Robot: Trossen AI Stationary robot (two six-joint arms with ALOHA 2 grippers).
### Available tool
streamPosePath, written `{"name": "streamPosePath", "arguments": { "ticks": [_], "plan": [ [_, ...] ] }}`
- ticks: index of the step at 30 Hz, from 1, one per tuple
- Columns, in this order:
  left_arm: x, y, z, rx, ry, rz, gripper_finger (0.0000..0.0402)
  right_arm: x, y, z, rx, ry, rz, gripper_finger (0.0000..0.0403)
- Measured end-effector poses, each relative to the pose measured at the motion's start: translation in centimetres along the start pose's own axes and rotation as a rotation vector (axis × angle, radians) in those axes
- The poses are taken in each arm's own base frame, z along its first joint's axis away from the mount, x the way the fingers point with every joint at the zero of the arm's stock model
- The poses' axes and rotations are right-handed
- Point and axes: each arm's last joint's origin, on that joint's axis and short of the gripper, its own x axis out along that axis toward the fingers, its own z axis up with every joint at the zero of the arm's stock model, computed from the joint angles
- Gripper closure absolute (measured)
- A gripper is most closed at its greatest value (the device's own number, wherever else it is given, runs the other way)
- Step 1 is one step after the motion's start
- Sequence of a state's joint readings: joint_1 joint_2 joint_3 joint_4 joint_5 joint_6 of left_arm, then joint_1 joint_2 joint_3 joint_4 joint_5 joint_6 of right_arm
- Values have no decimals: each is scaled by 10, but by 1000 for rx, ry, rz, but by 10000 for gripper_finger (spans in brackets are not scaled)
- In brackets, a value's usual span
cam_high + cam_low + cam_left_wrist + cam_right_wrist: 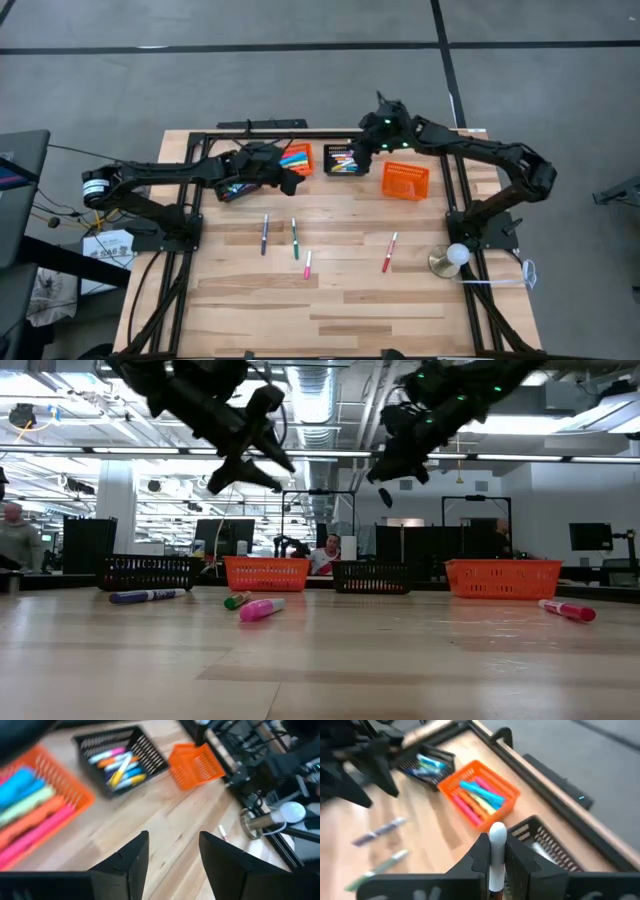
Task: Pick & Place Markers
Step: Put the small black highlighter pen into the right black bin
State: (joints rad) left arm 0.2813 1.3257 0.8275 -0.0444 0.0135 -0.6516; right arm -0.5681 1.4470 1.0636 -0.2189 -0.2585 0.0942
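No legible text, label, brand or number in any view; the markers and baskets carry no readable print. Papers beside the table's left edge show marks too small to make out.

Four small mesh baskets line the wooden table toward twelve o'clock: a black mesh basket leftmost, an orange mesh basket holding markers beside it, a second black mesh basket of markers near centre, and an empty orange mesh basket at two o'clock. Four loose markers lie before them: purple marker, green marker, pink marker, red marker.
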Motion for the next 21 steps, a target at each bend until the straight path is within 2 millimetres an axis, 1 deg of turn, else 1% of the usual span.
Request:
{"name": "streamPosePath", "arguments": {
  "ticks": [3, 6, 11, 17, 21],
  "plan": [
    [-3, 6, -10, -60, 10, 17, 230, 12, 6, 10, -111, 76, -55, 378],
    [-5, 6, -16, -85, 9, 14, 230, 32, 9, 14, -213, 183, -110, 375],
    [-5, -1, -22, -84, 3, 5, 230, 63, 11, 18, -339, 338, -128, 378],
    [-5, -6, -26, -69, -12, 18, 230, 93, 4, 14, -392, 504, -137, 371],
    [-5, -7, -25, -72, -19, 17, 230, 108, -1, 5, -395, 595, -132, 371]
  ]
}}
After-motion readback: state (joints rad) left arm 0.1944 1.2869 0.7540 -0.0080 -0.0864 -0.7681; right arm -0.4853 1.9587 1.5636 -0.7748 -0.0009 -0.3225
